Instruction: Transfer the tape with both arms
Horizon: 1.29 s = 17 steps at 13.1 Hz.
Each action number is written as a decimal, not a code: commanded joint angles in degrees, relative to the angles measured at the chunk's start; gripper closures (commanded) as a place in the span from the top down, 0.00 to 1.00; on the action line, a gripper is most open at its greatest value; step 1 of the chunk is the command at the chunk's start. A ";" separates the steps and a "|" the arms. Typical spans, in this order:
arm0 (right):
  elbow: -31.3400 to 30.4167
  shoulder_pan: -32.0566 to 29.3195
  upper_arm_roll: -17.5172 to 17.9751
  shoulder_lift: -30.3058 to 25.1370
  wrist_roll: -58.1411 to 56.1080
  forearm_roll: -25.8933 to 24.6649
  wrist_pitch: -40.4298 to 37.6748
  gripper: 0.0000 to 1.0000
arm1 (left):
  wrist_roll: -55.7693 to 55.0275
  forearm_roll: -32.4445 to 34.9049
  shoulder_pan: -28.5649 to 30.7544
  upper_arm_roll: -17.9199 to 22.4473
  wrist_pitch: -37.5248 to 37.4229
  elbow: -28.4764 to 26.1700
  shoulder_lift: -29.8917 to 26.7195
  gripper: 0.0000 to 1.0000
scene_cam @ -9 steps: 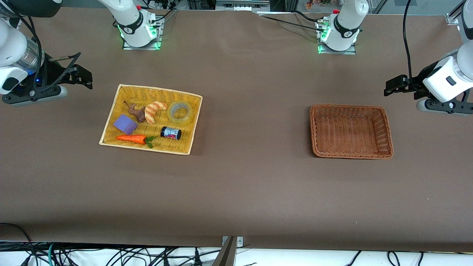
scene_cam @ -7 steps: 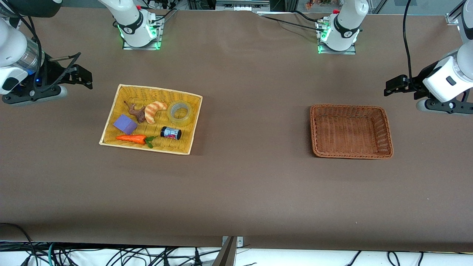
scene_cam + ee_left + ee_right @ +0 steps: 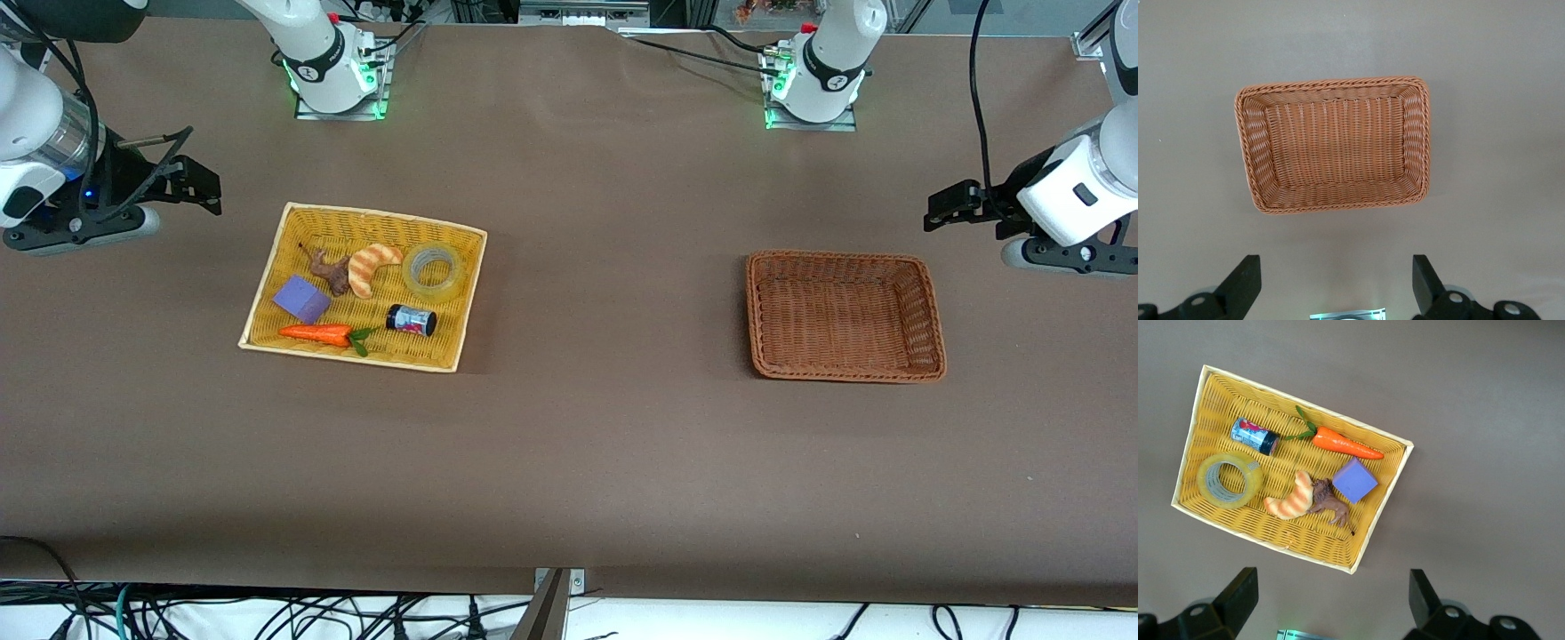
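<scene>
Tape [image 3: 433,270] lies flat in the yellow basket [image 3: 289,224], in the corner toward the table's middle, beside the croissant [image 3: 372,267] and apart from the jar [image 3: 411,320]; a carrot [image 3: 316,334], a purple block [image 3: 301,299] and a brown figure [image 3: 330,271] share the basket. You can expect a light, stiff ring with slick film sides, so pinch across its wall, one finger in the core hole and one outside. Your right end effector [image 3: 1331,597] hangs spread and empty above the surface near the yellow basket. Your left end effector [image 3: 1337,283], likewise spread, waits above the surface by the empty brown basket [image 3: 933,307] at the left arm's end. No grasp has begun.
</scene>
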 commanded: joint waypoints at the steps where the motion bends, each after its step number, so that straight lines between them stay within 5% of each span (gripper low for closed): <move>1: 1.56 -0.61 0.28 0.63 -0.80 0.39 -0.82 1.00 | 1.19 0.52 -0.11 0.03 -0.14 0.61 -0.05 1.00; 17: 1.47 -0.53 0.28 0.72 -0.89 0.39 -1.26 1.00 | 1.19 0.52 -0.11 0.03 -0.14 0.52 -0.05 1.00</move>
